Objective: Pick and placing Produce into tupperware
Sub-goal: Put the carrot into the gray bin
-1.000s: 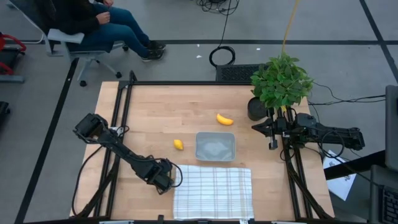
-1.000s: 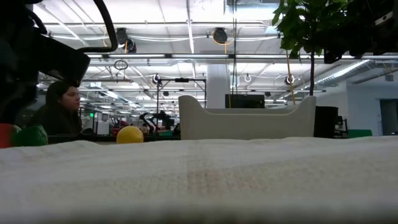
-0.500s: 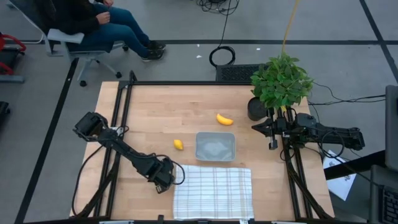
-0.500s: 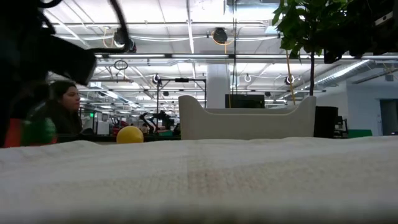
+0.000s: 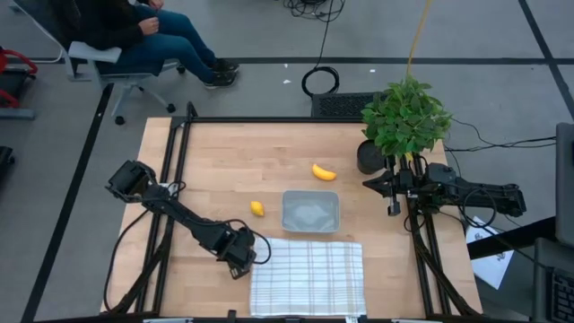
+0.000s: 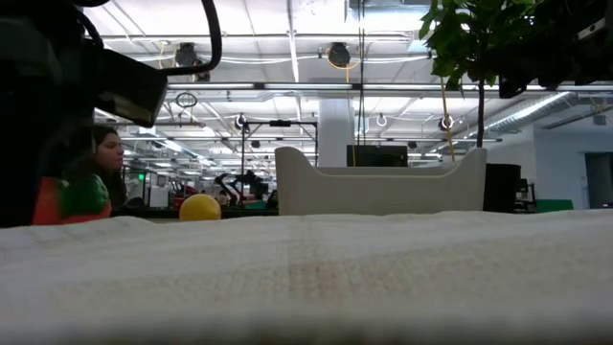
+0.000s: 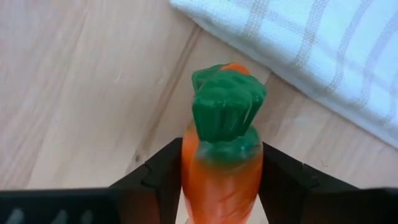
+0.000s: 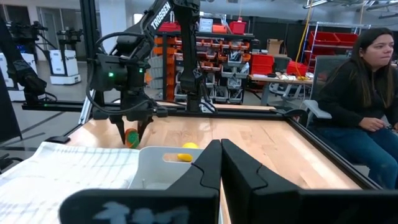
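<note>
Moved: left gripper point(image 5: 240, 254) shifts right toward cloth point(image 5: 307, 276), clamped on carrot point(image 7: 222, 163).
Right gripper point(image 8: 219, 163): shut, empty.
Next: carry to tupperware point(image 5: 310, 212).

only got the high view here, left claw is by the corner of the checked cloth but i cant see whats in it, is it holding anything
Observer: Yes. The left claw is shut on the orange toy carrot with a green top, one finger on each side.
Operator: is it off the table
Observer: The low view shows the carrot above the edge of the white checked cloth.
Operator: right claw doing anything
Observer: No. The right claw is shut and holds nothing, beside the leafy green potted plant.
</note>
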Controlling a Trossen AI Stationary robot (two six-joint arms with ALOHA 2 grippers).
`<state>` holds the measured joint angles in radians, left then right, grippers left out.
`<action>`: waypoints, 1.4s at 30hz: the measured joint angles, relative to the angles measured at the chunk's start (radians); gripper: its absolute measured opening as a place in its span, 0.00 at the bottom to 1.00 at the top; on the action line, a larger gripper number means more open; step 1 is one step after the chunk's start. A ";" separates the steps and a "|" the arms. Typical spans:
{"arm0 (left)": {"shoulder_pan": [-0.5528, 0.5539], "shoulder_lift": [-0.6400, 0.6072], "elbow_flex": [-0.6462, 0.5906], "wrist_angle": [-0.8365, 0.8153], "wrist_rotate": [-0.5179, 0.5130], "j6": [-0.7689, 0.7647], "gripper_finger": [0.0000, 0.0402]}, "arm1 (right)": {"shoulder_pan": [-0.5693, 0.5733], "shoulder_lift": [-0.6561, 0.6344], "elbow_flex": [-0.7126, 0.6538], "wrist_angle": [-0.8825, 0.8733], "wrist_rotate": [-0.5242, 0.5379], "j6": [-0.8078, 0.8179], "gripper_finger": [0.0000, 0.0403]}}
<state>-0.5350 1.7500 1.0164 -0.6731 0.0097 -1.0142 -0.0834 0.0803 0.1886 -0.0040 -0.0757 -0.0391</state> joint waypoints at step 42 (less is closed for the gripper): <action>0.005 -0.002 0.002 -0.022 -0.066 0.018 0.79 | 0.000 0.000 0.000 -0.001 0.000 0.012 0.00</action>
<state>-0.5304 1.7481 1.0183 -0.6949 -0.0563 -0.9959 -0.0835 0.0803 0.1885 -0.0048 -0.0759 -0.0268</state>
